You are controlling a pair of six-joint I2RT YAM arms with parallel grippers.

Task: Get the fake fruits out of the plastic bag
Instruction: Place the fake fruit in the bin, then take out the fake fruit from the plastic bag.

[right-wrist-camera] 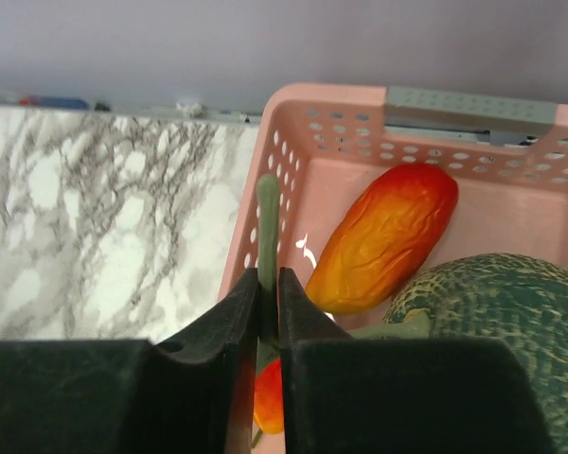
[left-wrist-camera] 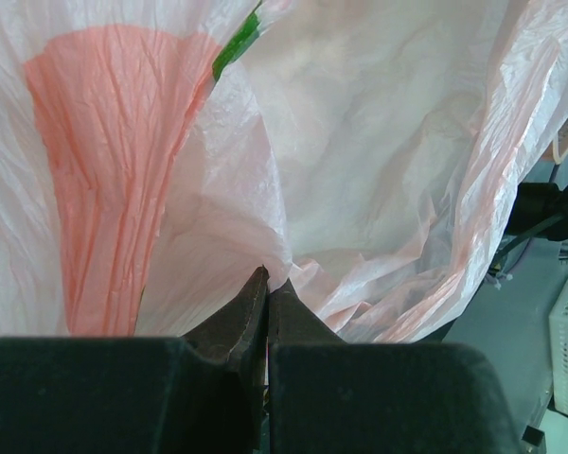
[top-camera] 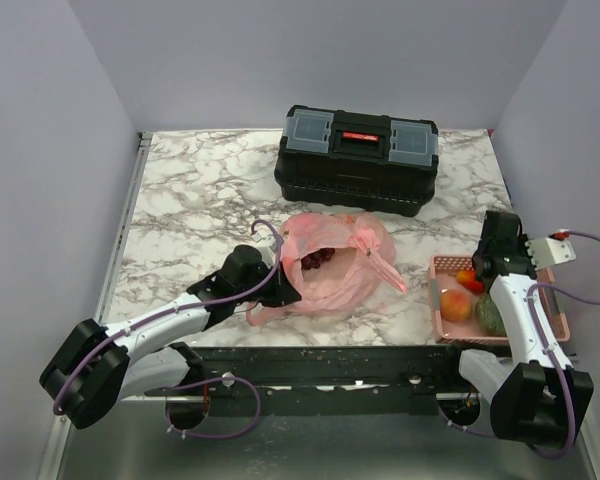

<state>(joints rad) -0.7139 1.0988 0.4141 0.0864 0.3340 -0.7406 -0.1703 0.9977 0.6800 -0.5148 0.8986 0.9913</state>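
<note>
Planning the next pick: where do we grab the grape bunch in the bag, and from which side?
Grip the top of the grape bunch, the only part showing in the mouth of the plastic bag. Come from above, I'd say: the mouth faces up, the left gripper pinches its near rim, and film covers the other sides.

**Bkgd items: toolbox, basket, table**

Black toolbox (top-camera: 357, 160) sits rear-ctr on marble-look table (top-camera: 200, 200), lid shut, long side facing fwd. Red latch (top-camera: 360, 136) mid-lid, w/ a clear-lidded compartment (top-camera: 308, 125) either side. Pink slotted basket (top-camera: 439, 268) at front-right of table, near the edge, well apart from toolbox. It's rigid, w/ rows of small holes in its walls and a grey bar (right-wrist-camera: 469, 106) on one rim. Tabletop white w/ grey-brown veining. Plain pale grey walls (top-camera: 310, 50) on 3 sides. Dark metal rail (top-camera: 310, 365) runs along near edge.
</note>
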